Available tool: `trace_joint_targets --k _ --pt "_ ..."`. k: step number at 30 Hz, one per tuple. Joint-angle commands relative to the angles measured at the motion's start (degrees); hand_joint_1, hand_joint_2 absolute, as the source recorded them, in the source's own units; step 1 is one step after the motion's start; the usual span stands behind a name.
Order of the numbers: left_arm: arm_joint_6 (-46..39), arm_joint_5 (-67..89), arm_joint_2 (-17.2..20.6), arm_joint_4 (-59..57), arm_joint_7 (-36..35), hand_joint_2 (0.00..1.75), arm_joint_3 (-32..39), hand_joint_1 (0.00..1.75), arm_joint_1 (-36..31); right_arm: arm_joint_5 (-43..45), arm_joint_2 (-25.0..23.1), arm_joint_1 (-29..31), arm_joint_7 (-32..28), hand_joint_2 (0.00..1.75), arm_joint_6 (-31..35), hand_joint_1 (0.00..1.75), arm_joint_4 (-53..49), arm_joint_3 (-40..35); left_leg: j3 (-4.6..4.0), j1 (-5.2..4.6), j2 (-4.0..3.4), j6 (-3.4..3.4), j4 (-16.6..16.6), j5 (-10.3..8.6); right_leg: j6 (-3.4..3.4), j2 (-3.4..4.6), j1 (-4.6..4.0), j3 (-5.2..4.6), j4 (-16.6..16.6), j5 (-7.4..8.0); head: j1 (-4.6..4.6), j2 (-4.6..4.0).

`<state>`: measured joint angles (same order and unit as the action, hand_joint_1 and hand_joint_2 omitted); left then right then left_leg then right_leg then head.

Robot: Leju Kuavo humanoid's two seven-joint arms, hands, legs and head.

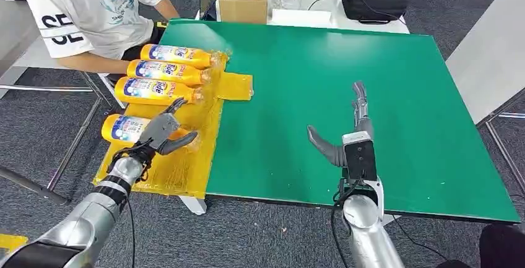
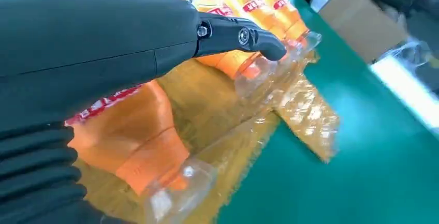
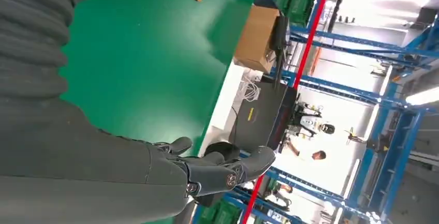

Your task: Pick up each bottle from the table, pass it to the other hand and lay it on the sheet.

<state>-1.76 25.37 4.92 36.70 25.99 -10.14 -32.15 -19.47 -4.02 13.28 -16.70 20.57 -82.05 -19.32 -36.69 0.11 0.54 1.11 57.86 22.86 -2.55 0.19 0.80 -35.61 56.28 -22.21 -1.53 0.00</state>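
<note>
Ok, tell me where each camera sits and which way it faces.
Head view: high on the body, looking forward and down at the green table; both silver arms, left robot hand and right robot hand show.
Left wrist view: behind the left robot hand, facing the orange bottles on the yellow sheet.
Right wrist view: behind the right robot hand, looking across the table toward blue shelving.
Shared: head and left wrist views both show bottles and sheet.
</note>
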Motion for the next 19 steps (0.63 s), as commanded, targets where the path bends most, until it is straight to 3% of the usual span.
trace_joint_targets --k 1,5,8,9,13,16,19 --pt "11.60 -20.19 -3.14 20.79 3.45 0.00 5.94 0.00 10.10 1.97 0.88 1.80 -1.98 1.75 1.02 0.00 2.93 -2.35 0.29 0.02 -0.14 -0.05 0.01 0.17 0.08 0.08 -0.04 0.27 -0.01 -0.13 0.00 0.00" --pt "12.34 -23.51 -3.73 23.51 2.42 0.00 4.77 0.00 11.18 2.00 0.66 2.02 -2.05 1.75 1.15 0.00 3.13 -3.35 0.16 0.04 -0.08 -0.03 0.01 0.11 0.06 0.04 -0.04 0.17 -0.02 -0.08 0.00 0.00" --pt "11.96 -27.04 -7.22 25.05 1.48 0.00 3.83 0.00 11.42 2.13 -1.08 1.72 -2.00 1.75 1.26 0.00 3.38 -4.08 0.11 0.02 0.02 -0.03 0.01 0.08 0.05 -0.02 -0.02 0.16 -0.02 -0.08 0.02 0.00" --pt "9.84 -26.93 -8.24 27.00 0.73 1.75 2.16 0.00 12.12 2.05 -1.66 1.96 -2.02 1.75 1.93 0.00 3.91 -4.71 0.24 0.03 0.03 -0.04 0.03 0.16 0.08 -0.04 -0.03 0.30 -0.01 -0.15 0.02 0.00" --pt "-4.22 -25.58 -13.94 30.24 -0.37 1.75 -2.00 0.00 13.18 3.56 -4.57 0.55 -3.49 1.75 6.66 0.00 3.56 -5.59 0.07 0.00 0.14 -0.03 -0.01 0.06 0.05 -0.14 -0.01 0.15 -0.02 -0.09 0.00 0.00" --pt "-5.17 -25.64 -13.88 30.04 -0.33 1.75 -2.93 0.00 13.12 3.65 -4.44 0.30 -3.51 1.75 7.02 0.00 3.38 -5.98 0.23 0.01 0.20 -0.04 -0.01 0.14 0.07 -0.19 -0.02 0.33 -0.04 -0.18 0.00 -0.02" --pt "-12.79 -23.28 -14.52 29.83 0.50 1.75 -5.30 0.00 14.11 4.81 -5.03 -1.47 -3.38 1.75 8.41 0.00 2.46 -6.11 0.26 0.00 0.03 -0.05 -0.03 0.17 0.08 -0.03 -0.02 0.34 -0.04 -0.16 0.00 0.00"
